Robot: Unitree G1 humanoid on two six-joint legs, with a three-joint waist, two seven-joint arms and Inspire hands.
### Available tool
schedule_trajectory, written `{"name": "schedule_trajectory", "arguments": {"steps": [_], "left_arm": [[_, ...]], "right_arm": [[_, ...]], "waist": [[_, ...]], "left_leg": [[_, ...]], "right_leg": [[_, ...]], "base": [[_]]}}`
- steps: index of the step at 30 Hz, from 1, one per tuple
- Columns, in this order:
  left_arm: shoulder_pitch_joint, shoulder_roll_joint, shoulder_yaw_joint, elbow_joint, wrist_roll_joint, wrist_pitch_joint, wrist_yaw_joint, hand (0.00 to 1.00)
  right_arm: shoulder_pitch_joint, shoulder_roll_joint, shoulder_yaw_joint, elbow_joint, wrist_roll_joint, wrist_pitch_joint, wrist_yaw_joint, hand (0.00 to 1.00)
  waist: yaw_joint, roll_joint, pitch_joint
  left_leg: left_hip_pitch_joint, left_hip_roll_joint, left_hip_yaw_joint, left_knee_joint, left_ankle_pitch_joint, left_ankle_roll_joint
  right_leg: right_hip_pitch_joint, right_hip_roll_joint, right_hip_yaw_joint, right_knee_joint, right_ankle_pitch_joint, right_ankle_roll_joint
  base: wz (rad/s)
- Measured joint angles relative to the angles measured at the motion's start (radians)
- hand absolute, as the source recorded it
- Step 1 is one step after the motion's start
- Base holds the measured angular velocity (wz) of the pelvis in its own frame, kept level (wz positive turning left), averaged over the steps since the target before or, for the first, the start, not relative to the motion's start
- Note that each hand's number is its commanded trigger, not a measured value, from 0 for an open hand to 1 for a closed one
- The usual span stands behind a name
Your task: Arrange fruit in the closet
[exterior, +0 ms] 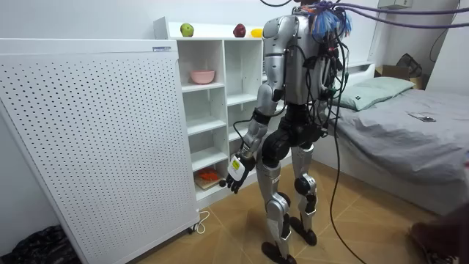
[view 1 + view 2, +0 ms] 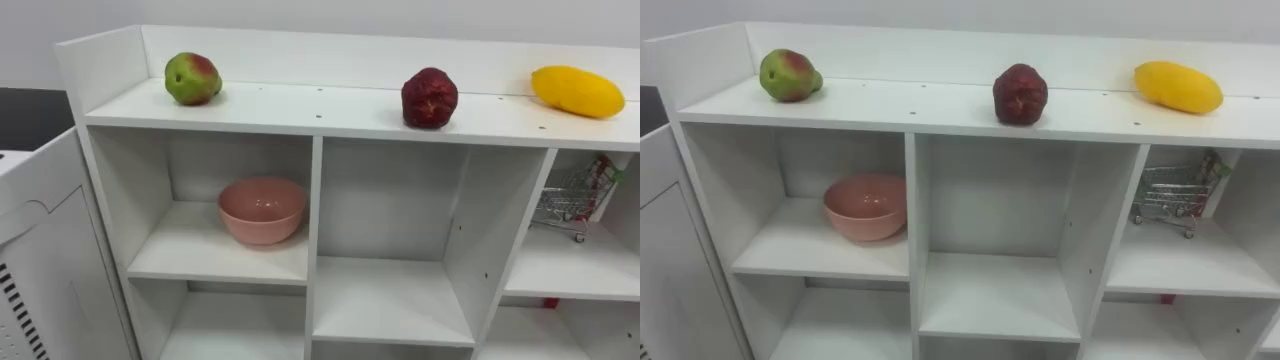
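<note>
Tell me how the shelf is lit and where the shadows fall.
Left eye view: even light on the top board; the green fruit, red fruit and mango cast only faint shadows, with no glare. Right eye view: the compartments are dimmer under the board, and the bowl sits in soft shade. Room view: the closet is evenly lit, without harsh shadows.

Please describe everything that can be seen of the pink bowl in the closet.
The pink bowl is round, plain and smooth, salmon pink, perhaps ceramic or plastic. It stands upright, mouth up, and appears empty. It rests on the shelf board in the upper left compartment of the closet, close to the divider on its right.
</note>
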State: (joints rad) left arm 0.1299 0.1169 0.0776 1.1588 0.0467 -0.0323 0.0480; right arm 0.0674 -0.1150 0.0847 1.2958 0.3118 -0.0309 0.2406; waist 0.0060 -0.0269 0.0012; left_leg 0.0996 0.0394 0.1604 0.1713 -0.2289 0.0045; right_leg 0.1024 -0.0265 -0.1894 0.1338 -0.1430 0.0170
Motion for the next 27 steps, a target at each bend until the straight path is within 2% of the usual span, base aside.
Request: {"name": "schedule_trajectory", "arguments": {"steps": [8, 14, 20, 23, 25, 27], "left_arm": [[0.009, -0.001, 0.009, 0.000, 0.000, 0.000, 0.002, 0.00], [0.019, -0.003, 0.026, 0.001, -0.001, -0.004, 0.022, 0.00], [0.029, -0.010, 0.031, 0.000, 0.003, -0.004, 0.058, 0.00], [0.037, -0.009, 0.031, -0.019, 0.007, -0.005, 0.060, 0.00], [0.036, -0.008, 0.037, -0.019, 0.034, -0.014, 0.061, 0.00], [0.039, -0.008, 0.038, -0.021, 0.047, -0.015, 0.061, 0.00]], "right_arm": [[-0.002, 0.000, 0.001, 0.003, -0.005, 0.000, -0.026, 0.00], [0.002, 0.006, -0.017, -0.001, -0.006, 0.000, -0.097, 0.00], [0.003, 0.002, -0.090, -0.030, -0.039, 0.001, -0.280, 0.00], [0.012, 0.000, -0.172, -0.182, -0.052, 0.006, -0.387, 0.00], [0.000, -0.001, -0.233, -0.315, -0.073, -0.012, -0.468, 0.00], [-0.001, -0.001, -0.247, -0.454, -0.080, -0.032, -0.525, 0.00]], "waist": [[0.003, 0.006, 0.0033], [0.001, 0.006, 0.0046], [0.000, 0.006, 0.0031], [-0.009, 0.007, 0.0042], [-0.019, 0.009, 0.0037], [-0.017, 0.010, 0.0049]], "left_leg": [[0.006, 0.000, 0.001, -0.003, 0.000, 0.000], [0.021, 0.000, 0.001, -0.012, 0.000, 0.000], [0.020, -0.001, 0.003, -0.007, 0.000, 0.000], [0.021, -0.001, 0.005, -0.007, 0.000, 0.000], [0.024, -0.001, 0.013, -0.007, 0.000, 0.000], [0.028, 0.000, 0.022, -0.007, 0.000, 0.000]], "right_leg": [[0.003, 0.000, -0.002, 0.000, 0.000, 0.000], [0.017, 0.000, -0.004, 0.000, -0.002, 0.003], [0.017, 0.000, -0.003, 0.001, -0.002, 0.003], [0.017, -0.001, 0.000, 0.002, -0.002, 0.003], [0.016, 0.000, 0.007, 0.001, -0.002, 0.003], [0.014, 0.002, 0.020, 0.001, -0.002, 0.003]], "base": [[0.00], [0.00], [0.00], [-0.04], [-0.10], [-0.20]]}}
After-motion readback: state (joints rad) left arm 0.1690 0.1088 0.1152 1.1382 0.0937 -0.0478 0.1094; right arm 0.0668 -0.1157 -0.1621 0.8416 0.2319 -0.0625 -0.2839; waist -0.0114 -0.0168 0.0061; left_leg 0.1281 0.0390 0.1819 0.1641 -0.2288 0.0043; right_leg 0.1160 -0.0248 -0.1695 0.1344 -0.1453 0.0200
